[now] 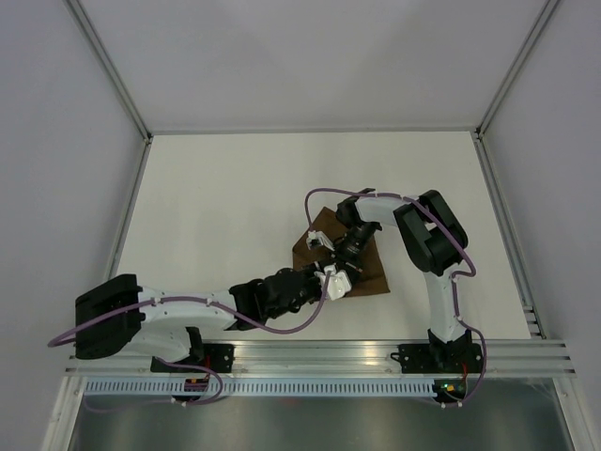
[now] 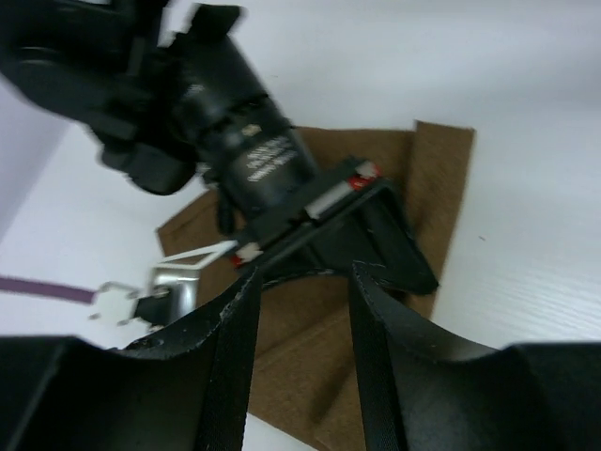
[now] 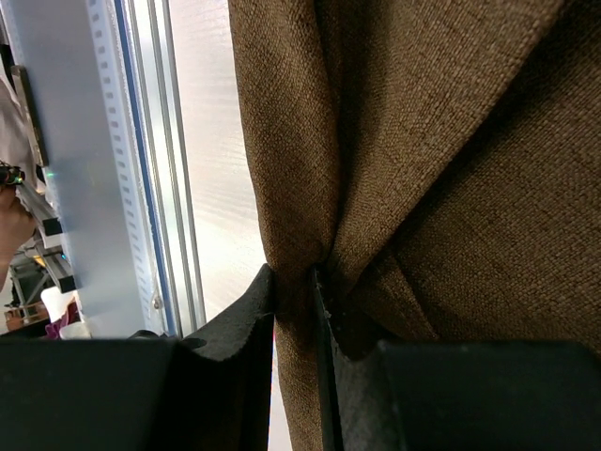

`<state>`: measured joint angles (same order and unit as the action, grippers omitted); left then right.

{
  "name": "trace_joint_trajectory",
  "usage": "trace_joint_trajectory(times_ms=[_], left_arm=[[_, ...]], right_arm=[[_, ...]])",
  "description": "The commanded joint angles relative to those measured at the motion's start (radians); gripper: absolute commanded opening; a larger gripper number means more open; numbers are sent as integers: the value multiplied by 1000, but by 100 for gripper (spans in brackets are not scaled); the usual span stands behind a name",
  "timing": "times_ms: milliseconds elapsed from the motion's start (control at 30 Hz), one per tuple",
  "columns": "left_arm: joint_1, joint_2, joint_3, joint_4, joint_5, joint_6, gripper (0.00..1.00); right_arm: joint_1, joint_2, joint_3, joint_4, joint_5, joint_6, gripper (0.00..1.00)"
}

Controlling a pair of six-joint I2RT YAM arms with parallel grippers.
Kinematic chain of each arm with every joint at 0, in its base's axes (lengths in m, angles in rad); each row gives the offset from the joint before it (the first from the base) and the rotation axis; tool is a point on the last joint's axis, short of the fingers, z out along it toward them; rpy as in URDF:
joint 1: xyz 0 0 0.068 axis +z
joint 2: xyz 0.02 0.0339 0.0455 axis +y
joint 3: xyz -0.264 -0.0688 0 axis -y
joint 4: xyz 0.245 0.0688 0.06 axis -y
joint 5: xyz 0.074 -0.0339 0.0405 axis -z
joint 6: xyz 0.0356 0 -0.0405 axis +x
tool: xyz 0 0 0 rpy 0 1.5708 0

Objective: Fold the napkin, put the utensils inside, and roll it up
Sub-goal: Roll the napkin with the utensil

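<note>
**Right gripper (image 3: 296,282) pinched a fold of the napkin (image 1: 373,274); left gripper (image 2: 305,277) stood released beside it**

The left arm (image 1: 178,315) lay low along the near side of the surface (image 1: 235,207), stretched from its base at the near left toward the right. The left gripper was at the napkin's near-left edge, just beside the right gripper. In the left wrist view its two fingers (image 2: 235,366) stood apart. Only brown cloth showed in the gap between them, lying on the surface below, and nothing was clasped.

The napkin sat right of centre, in the near half of the surface, a little way beyond the rail (image 1: 329,355). It was not spread flat. It lay bunched in overlapping layers, with one point toward the far side and a broader edge toward the near right. In the left wrist view a strip along its right side was doubled over the rest.

The right gripper came down onto the near edge of the cloth from the far right. In its own wrist view the fingers were clenched on a gathered pleat of the napkin. Creases ran out from the pinch, and the cloth filled most of that view. The right arm (image 1: 427,235) rose from its base at the near right and bent back leftward over the napkin.
</note>
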<state>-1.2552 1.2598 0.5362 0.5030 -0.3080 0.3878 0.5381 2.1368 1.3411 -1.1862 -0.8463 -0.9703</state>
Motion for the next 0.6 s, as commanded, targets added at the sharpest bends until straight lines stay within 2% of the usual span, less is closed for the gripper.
trace_joint_trajectory(times_ms=[0, 333, 567], left_arm=[[-24, 61, 82, -138, 127, 37, 48], [-29, 233, 99, -159, 216, 20, 51], [-35, 305, 59, -38, 169, 39, 52]], right_arm=[[-7, 71, -16, 125, 182, -48, 15], [-17, 80, -6, 122, 176, -39, 15], [-20, 84, -2, 120, 176, -41, 15]])
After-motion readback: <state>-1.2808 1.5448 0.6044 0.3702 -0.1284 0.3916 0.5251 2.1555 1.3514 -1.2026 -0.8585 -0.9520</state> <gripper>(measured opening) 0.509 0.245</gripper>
